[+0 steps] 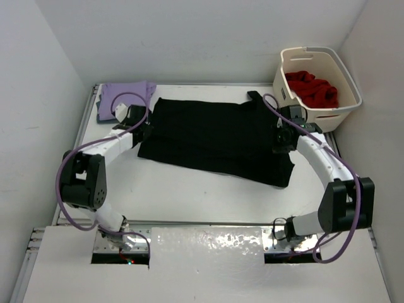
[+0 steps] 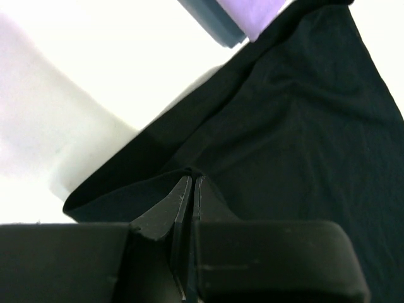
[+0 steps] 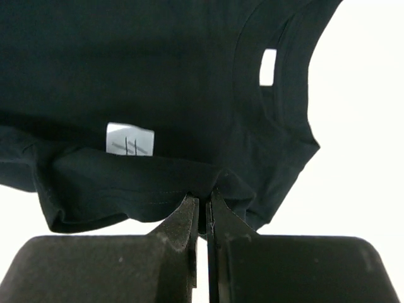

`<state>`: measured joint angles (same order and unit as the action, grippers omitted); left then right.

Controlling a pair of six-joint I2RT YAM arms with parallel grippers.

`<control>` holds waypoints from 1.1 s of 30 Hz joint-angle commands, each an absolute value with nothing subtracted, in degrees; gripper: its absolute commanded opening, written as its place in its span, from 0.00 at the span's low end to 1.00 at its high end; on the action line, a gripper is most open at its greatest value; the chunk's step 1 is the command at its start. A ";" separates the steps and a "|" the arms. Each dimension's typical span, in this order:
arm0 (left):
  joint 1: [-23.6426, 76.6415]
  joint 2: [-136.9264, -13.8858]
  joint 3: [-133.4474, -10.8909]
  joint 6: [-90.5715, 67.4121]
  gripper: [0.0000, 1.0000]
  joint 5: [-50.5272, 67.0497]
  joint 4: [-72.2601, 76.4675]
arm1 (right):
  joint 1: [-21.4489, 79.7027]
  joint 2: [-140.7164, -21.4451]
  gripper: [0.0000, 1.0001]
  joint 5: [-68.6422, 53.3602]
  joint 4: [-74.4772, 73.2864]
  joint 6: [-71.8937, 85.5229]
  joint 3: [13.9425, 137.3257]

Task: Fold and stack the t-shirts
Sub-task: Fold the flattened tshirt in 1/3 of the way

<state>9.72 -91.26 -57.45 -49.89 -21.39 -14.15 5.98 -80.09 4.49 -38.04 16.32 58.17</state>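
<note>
A black t-shirt (image 1: 214,139) lies spread across the middle of the table. My left gripper (image 1: 144,129) is at its left edge and my right gripper (image 1: 281,136) at its right edge. In the left wrist view the left gripper (image 2: 191,180) is shut on a pinch of the black t-shirt (image 2: 290,126). In the right wrist view the right gripper (image 3: 203,199) is shut on a folded hem of the black t-shirt (image 3: 158,69), just below a white label (image 3: 129,139). A folded lavender t-shirt (image 1: 126,95) lies on a teal-blue one (image 1: 104,117) at the back left. A red t-shirt (image 1: 312,88) sits bunched in the basket.
The cream laundry basket (image 1: 325,117) stands at the back right corner, close behind my right arm. White walls enclose the table (image 1: 189,189) on the left, back and right. Purple cables loop off both arms.
</note>
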 commanded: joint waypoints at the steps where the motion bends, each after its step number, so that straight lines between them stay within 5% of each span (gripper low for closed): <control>1: 8.44 -93.42 -60.82 -49.57 0.00 -24.25 -12.65 | 4.66 -81.99 0.00 5.01 -34.11 15.12 62.13; 26: 7.47 -106.87 -69.26 -50.45 0.01 -26.01 -14.67 | 2.29 -110.73 0.05 -0.36 -33.74 -4.31 85.77; 30: 7.47 -106.61 -69.43 -51.32 0.28 -28.12 -16.87 | 2.29 -114.34 0.18 3.59 -34.81 -3.43 89.81; 31: 7.47 -106.44 -69.52 -51.15 0.54 -28.12 -17.22 | 2.37 -115.22 0.24 3.60 -35.07 -3.43 90.43; 33: 7.38 -105.12 -69.61 -50.28 0.87 -27.86 -17.58 | 2.46 -115.58 0.43 1.51 -37.16 -3.25 92.01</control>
